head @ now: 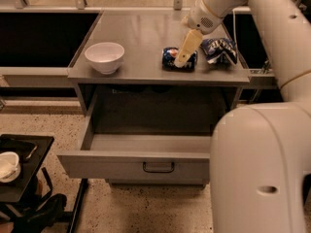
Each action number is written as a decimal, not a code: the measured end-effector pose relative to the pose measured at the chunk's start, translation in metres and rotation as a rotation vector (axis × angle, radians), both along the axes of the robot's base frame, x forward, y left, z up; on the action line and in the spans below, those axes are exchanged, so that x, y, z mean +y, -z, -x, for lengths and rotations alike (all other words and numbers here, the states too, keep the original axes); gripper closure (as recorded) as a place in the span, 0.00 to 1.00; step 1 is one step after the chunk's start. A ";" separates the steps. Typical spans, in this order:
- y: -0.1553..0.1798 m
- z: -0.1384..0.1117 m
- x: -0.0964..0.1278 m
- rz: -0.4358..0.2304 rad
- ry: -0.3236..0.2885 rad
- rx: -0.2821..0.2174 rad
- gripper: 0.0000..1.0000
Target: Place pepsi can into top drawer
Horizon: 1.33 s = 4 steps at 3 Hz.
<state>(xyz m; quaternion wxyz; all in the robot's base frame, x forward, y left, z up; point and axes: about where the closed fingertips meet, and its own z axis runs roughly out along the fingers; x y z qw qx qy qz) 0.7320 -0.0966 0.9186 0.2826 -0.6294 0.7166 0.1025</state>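
No legible text on my feed. The can (169, 57) lies on the bench (141, 33). It is dark blue with a pale patch, and I can read no lettering or brand on it. The bag (219, 50) just right of it has blue-and-white print, but the wording is unreadable. The bowl (104, 57) and the drawer (121, 166) front show no markings I can make out. The end effector (181, 62) is at the can, in front of its right part, hiding any label there.

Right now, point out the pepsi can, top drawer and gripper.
pepsi can (169, 57): camera view, its uncovered blue end.
top drawer (107, 167): camera view, front panel.
gripper (183, 58): camera view, tip, at the can.
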 end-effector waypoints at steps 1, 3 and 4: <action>0.041 -0.028 -0.009 -0.012 0.044 0.050 0.00; 0.078 -0.052 -0.012 -0.032 0.086 0.075 0.00; 0.078 -0.052 -0.012 -0.032 0.086 0.075 0.18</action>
